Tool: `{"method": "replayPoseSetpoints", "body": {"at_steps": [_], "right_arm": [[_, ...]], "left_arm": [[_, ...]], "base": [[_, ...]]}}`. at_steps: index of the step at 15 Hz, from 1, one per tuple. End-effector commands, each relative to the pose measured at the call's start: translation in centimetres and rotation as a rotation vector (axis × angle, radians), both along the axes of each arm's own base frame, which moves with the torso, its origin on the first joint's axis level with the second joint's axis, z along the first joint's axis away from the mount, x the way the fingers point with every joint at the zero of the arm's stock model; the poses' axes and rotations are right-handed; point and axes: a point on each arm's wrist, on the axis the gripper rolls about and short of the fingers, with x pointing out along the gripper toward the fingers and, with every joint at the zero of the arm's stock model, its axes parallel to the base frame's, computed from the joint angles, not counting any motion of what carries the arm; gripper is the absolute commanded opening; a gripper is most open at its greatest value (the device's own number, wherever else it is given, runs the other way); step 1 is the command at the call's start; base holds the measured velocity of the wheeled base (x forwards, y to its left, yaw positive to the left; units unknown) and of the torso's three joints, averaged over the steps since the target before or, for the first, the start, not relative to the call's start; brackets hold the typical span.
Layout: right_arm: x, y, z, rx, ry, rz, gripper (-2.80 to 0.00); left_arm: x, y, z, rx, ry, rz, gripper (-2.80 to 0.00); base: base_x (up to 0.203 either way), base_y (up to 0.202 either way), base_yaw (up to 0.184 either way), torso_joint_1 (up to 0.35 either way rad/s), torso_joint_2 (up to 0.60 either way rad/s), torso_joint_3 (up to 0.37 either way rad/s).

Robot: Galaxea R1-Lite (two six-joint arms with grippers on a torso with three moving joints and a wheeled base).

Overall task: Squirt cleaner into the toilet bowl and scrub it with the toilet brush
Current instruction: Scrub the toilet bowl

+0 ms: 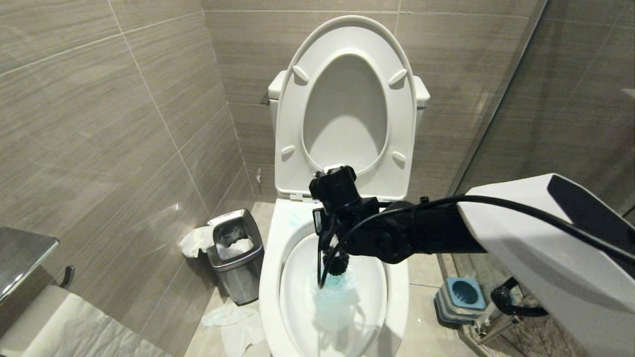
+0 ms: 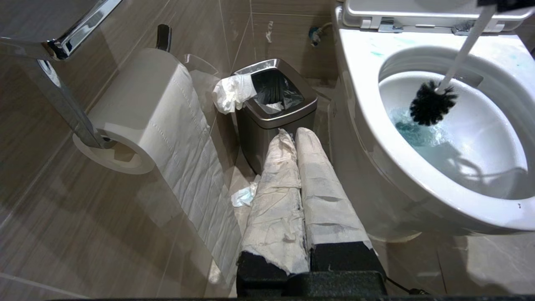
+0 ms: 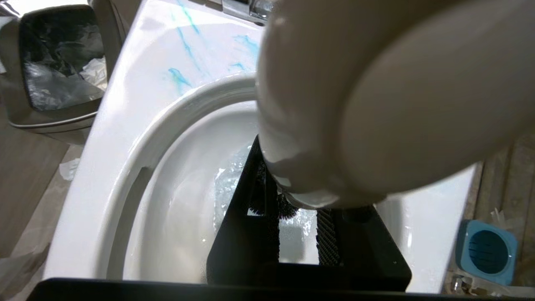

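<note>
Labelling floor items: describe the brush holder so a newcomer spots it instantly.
Start at the white toilet bowl and look to the floor on the robot's right, next to the glass partition. The brush holder sits there: a small, square, blue-grey block with a round well on top, unlike the taller steel bin on the bowl's other side.

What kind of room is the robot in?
It looks like a bathroom. There is a white toilet bowl with its seat lifted up, a toilet paper roll on the tiled wall, and a small steel bin on the floor beside the toilet.
</note>
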Motion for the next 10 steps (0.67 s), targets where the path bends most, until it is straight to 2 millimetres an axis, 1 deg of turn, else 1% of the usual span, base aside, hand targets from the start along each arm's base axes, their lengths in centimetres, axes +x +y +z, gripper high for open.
{"method": "replayPoseSetpoints", "body": {"at_steps": [1,2,3,5,6,8,10], "right_arm": [[1.5,1.4,-5.0,-0.052,0.050,-0.008,-2.80],[1.7,1.5,-6.0,-0.063,0.061,-0.010,-2.80],[1.8,1.5,-6.5,-0.069,0.066,-0.012,-2.80],[1.8,1.5,-6.6,-0.077,0.069,-0.015,-2.80],[1.7,1.5,-6.3,-0.078,0.060,-0.024,-2.80],[1.0,1.0,-3.1,-0.054,0.018,-0.038,-2.80],[-0.5,0.0,0.7,-0.027,-0.007,-0.030,-2.80]], "left_arm": [[0.0,0.0,-0.1,0.000,0.002,0.000,-2.80],[0.0,0.0,0.0,0.000,0.002,0.000,-2.80],[0.0,0.0,0.0,0.000,0.002,0.000,-2.80],[0.0,0.0,0.0,-0.001,0.002,0.000,-2.80],[0.0,0.0,0.0,0.000,0.002,0.000,-2.80],[0.0,0.0,0.0,-0.001,0.002,0.000,-2.80],[0.0,0.0,0.0,0.000,0.002,0.000,-2.80]], "base": [[0.000,0.000,0.000,0.000,0.00,0.000],[0.000,0.000,0.000,0.000,0.00,0.000],[0.000,0.000,0.000,0.000,0.00,0.000],[0.000,0.000,0.000,0.000,0.00,0.000],[0.000,0.000,0.000,0.000,0.00,0.000],[0.000,0.000,0.000,0.000,0.00,0.000],[0.000,0.000,0.000,0.000,0.00,0.000]]}}
